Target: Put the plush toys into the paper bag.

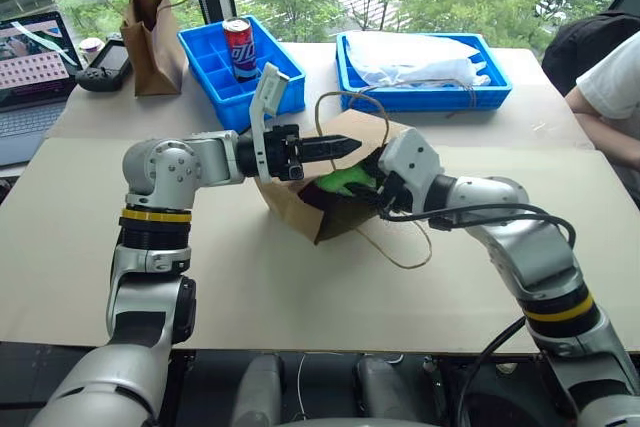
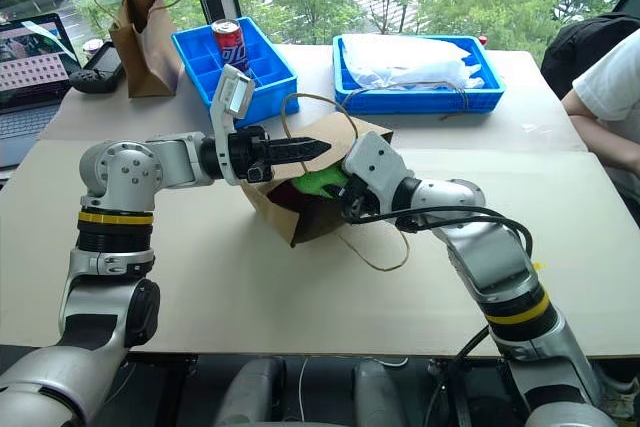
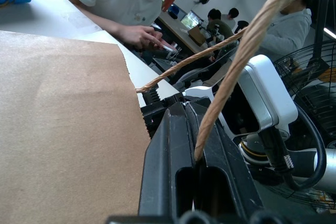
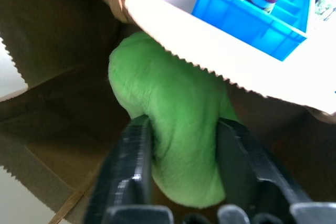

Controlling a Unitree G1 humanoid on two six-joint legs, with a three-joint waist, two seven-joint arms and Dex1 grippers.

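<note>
The red can (image 1: 240,47) in the blue bin (image 1: 205,67) bears white lettering, too small to read reliably.

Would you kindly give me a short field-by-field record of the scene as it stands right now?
bag: brown paper bag lying tilted on the table, mouth toward the right arm
left gripper: shut on the bag's twine handle, holding the mouth open
right gripper: at the bag's mouth, its fingers either side of the green toy
green toy: partly inside the bag
background: blue bin with a can, blue tray, second paper bag, laptop
person: sleeve at the table's right edge
</note>
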